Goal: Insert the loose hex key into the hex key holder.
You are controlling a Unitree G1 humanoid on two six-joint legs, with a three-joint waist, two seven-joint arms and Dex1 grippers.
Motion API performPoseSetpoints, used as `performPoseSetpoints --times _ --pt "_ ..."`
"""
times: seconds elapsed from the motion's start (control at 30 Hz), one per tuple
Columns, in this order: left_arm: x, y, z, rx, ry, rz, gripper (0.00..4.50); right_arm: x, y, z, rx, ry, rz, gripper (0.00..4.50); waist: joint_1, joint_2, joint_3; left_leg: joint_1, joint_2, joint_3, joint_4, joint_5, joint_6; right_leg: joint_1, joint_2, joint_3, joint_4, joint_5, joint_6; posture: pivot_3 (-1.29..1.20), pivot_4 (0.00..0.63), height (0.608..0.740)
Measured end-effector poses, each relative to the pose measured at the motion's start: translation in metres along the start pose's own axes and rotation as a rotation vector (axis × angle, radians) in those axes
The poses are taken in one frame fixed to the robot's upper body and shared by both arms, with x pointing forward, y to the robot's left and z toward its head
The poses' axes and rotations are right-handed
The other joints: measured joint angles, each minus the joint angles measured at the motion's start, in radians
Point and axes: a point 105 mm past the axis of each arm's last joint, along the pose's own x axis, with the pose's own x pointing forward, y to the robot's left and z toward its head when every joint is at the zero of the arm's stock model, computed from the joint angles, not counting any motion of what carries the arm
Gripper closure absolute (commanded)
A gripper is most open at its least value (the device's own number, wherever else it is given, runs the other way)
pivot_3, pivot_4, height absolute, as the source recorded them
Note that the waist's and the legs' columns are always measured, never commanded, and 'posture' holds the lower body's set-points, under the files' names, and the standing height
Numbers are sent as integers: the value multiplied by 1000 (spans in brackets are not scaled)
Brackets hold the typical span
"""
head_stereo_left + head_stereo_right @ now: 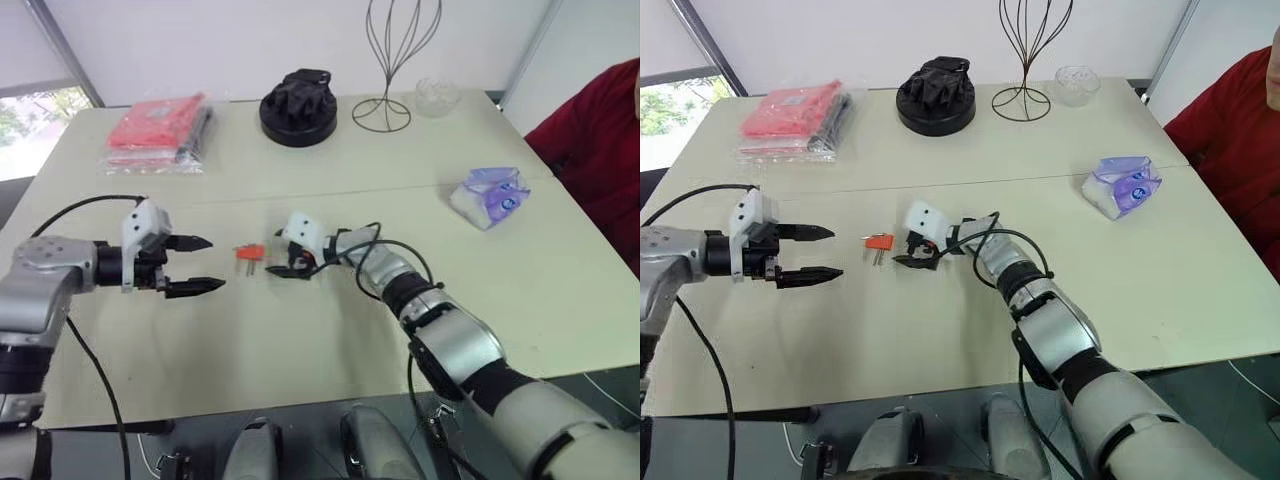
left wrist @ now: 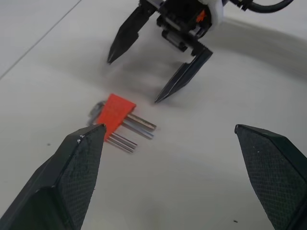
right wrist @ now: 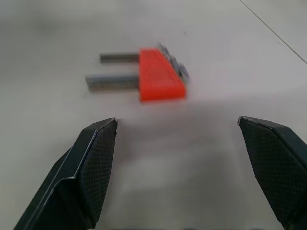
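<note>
Before us, one hex key holder [image 1: 247, 253] on the bench [image 1: 300, 330], between our two wide-open, empty end effectors: left end effector [image 1: 203, 264], right end effector [image 1: 276, 254].

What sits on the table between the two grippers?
The hex key holder lies on the table between the left gripper and right gripper, seen in both eye views.

Left gripper [image 1: 195, 265] at nine o'clock and right gripper [image 1: 283, 257] at three face each other, both with jaws spread wide
</note>
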Motion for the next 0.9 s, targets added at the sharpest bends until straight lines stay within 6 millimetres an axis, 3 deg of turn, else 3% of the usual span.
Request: performPoseSetpoints --times 0.2,0.37,0.5,0.67,0.8,0.9 --pt "1 -11 -10 -49 -17 43 20 19 11 19 14 -29 36 307 7 0 0 0 0 -1 0 0 0 0 -3 0 0 0 0 0 150 740" --pt "3 -15 -9 -62 -44 86 20 21 10 6 101 31 3 307 7 0 0 0 -1 -2 0 0 -1 0 -5 0 0 0 0 0 150 740" --pt "6 -27 -14 -83 -47 88 20 19 5 8 145 27 -9 307 4 0 0 0 -1 -1 -1 0 -1 0 -4 0 0 0 0 0 150 740" --pt "0 -29 -16 -110 -55 119 20 13 6 35 233 -115 116 307 4 0 0 0 0 -1 -1 0 -1 0 -4 0 0 0 0 0 150 740" --pt "-1 -29 -16 -117 -61 126 20 4 -1 72 274 -271 199 307 5 0 0 0 0 -2 -1 0 -1 0 -5 0 0 0 0 0 150 740" --pt "-1 -27 -11 -106 -69 128 20 2 -10 74 226 -257 143 307 8 0 0 0 -1 -2 -1 0 -1 0 -7 -1 -1 0 0 0 150 740"
